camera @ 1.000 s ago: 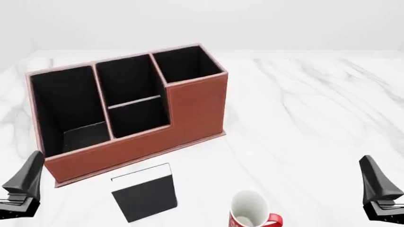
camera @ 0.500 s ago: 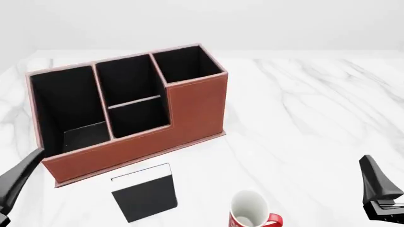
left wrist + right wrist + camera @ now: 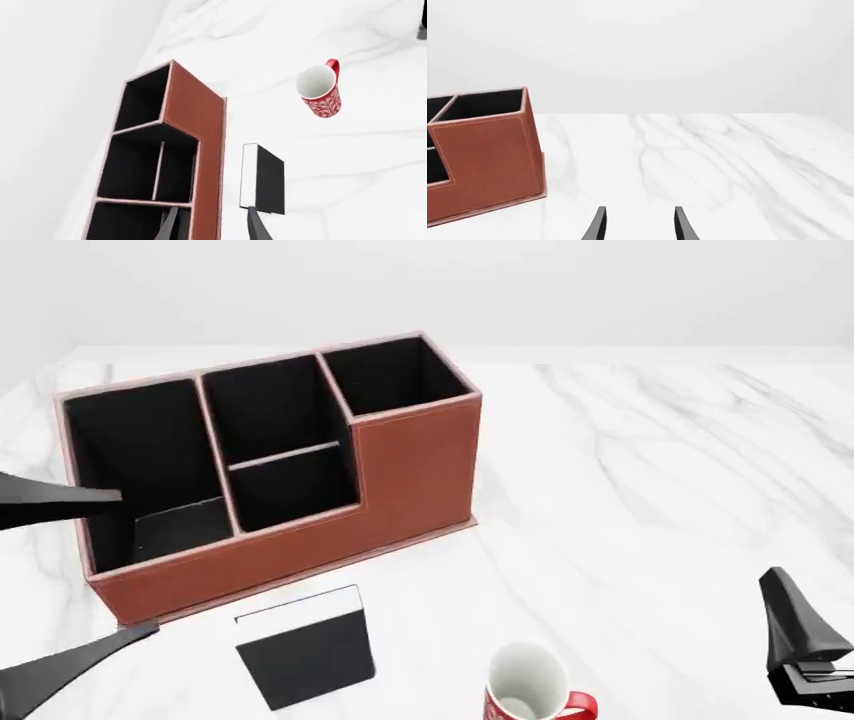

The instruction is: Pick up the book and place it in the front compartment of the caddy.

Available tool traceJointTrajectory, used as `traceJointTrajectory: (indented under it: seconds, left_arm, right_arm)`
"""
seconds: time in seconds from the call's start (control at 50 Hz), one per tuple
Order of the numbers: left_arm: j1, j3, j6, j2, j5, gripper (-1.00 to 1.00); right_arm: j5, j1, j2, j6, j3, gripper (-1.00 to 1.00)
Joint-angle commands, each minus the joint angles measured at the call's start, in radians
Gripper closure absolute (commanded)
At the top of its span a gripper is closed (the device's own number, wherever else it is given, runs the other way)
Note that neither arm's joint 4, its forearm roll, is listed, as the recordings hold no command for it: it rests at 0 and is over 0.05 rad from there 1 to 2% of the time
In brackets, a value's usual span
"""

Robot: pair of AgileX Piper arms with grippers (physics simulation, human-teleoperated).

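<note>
Hovering with jaws spread, empty: left gripper (image 3: pixel 74 570) at 9 o'clock of the front view, straddling the caddy (image 3: pixel 400 465) end. Right gripper (image 3: pixel 637 225) also parted, idle at 4 o'clock. Book (image 3: pixel 304 648) stands upright just beside the caddy's front wall, 6 o'clock; mug (image 3: pixel 530 688) near it. Book looks thin, stiff, light, probably slick; I'd pinch across the cover at an edge.
</note>
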Motion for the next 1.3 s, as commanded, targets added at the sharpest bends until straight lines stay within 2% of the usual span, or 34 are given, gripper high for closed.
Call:
traceJointTrajectory:
  seconds: [0.02,0.04,0.06,0.24,0.42,0.56,0.74,0.86,0.96,1.08,1.3]
  left_arm:
    - [-0.075,-0.066,0.033,0.134,0.146,-1.00]
    - [-0.061,-0.051,0.049,0.138,0.146,-1.00]
    - [-0.028,-0.011,0.096,0.135,0.145,-1.00]
    - [-0.024,0.038,0.079,0.174,0.142,-1.00]
    - [0.002,0.083,0.109,0.201,0.123,-1.00]
    - [0.003,0.079,0.119,0.226,0.110,-1.00]
    - [-0.018,0.081,0.096,0.273,0.069,-1.00]
    - [0.005,0.080,0.116,0.283,0.045,-1.00]
    - [0.008,0.088,0.102,0.290,0.018,-1.00]
    - [-0.028,0.088,0.019,0.303,-0.020,-1.00]
    - [0.003,0.109,0.028,0.313,-0.064,-1.00]
  right_arm:
    - [0.000,0.000,-0.002,-0.001,0.001,-1.00]
    - [0.000,0.000,-0.001,-0.001,0.001,-1.00]
    - [0.000,0.000,-0.002,0.000,0.001,-1.00]
    - [0.000,0.000,-0.002,0.000,0.001,-1.00]
    - [0.000,0.000,-0.001,0.000,0.001,-1.00]
    - [0.000,0.000,-0.002,0.000,0.001,-1.00]
    - [0.000,0.000,-0.002,0.000,0.001,-1.00]
    - [0.000,0.000,-0.002,0.000,0.001,-1.00]
    - [0.000,0.000,-0.002,-0.001,0.001,-1.00]
    - [0.000,0.000,-0.002,0.000,0.001,-1.00]
    - [0.000,0.000,-0.002,0.000,0.001,-1.00]
